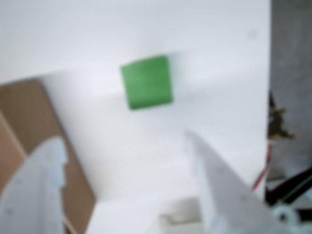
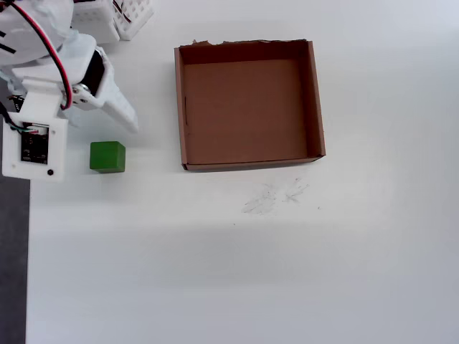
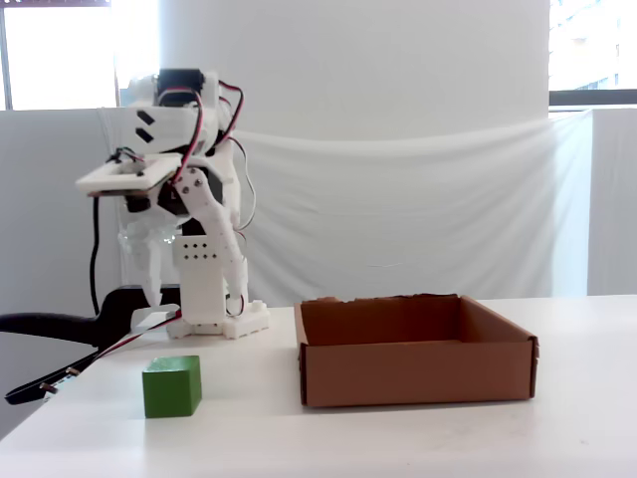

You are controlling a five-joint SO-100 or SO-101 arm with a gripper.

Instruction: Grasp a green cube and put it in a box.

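1. Overhead view, left to right: white arm (image 2: 43,86) at the desk's top-left corner, green cube (image 2: 107,157) just below it, cardboard box (image 2: 315,93) further right.
2. Claw (image 2: 129,118) sits above the desk, not touching the cube. The cube lies just below and left of the one fingertip that shows there.
3. Wrist view (blurry): two white fingers (image 1: 214,180) spread wide apart with bare desk between them, so the claw is released and holds nothing.
4. In the same view the green cube (image 1: 146,82) sits past the fingertips, clear of both, and the box (image 1: 29,122) shows at the left edge.
5. Cube rests flat on the white desk (image 2: 251,272) near its left edge, well apart from the box's left wall and outside the box.
6. Box is empty, with a ragged top rim in the overhead view.
7. Fixed view: arm base (image 3: 214,319) stands behind the cube (image 3: 171,386); box (image 3: 413,373) is right of the cube, and the claw hangs above the desk.
8. Faint pencil scribbles (image 2: 276,197) mark the desk just below the box.
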